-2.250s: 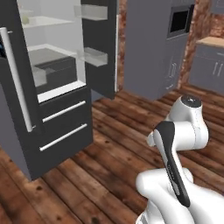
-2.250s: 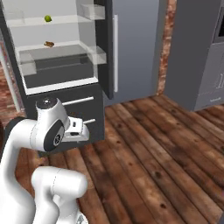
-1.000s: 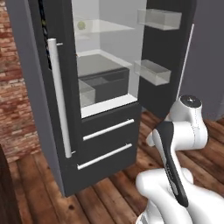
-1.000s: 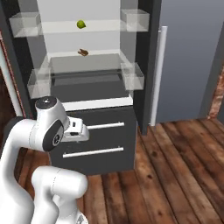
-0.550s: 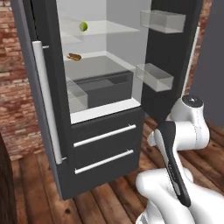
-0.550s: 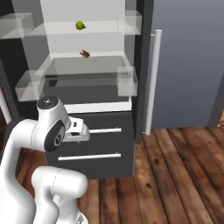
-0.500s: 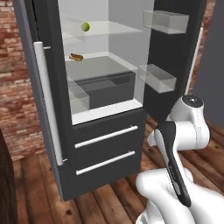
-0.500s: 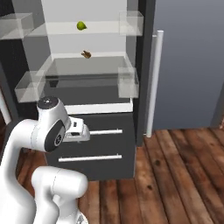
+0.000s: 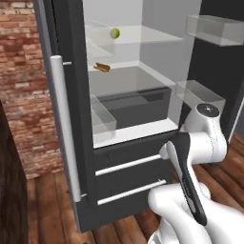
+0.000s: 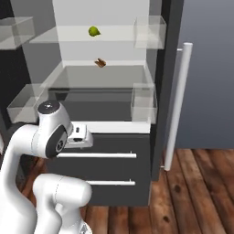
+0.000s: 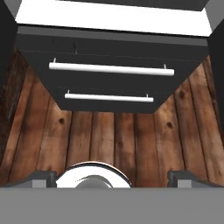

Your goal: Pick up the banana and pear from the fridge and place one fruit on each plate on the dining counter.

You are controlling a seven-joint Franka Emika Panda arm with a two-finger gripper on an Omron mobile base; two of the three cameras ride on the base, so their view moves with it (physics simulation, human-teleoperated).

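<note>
Dark-grey fridge (image 10: 114, 169) stands open w/ white interior lit. Yellow-green pear (image 10: 94, 31) sits on the top glass shelf; a brown lumpy item (image 10: 100, 62) lies on the shelf below it. Two drawers (image 11: 109, 83) w/ silver bars sit at the bottom, above wood floor (image 11: 109, 140). Gripper (image 11: 112, 177) points down at the floor, fingers spread wide, holding nothing. Banana can't be made out.

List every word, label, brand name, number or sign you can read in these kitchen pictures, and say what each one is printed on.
None: no readable text in any view.
The fridge, its drawers and door bins carry no lettering or badge.
The pear and the brown food item bear no sticker.
The brick wall has no sign.
</note>
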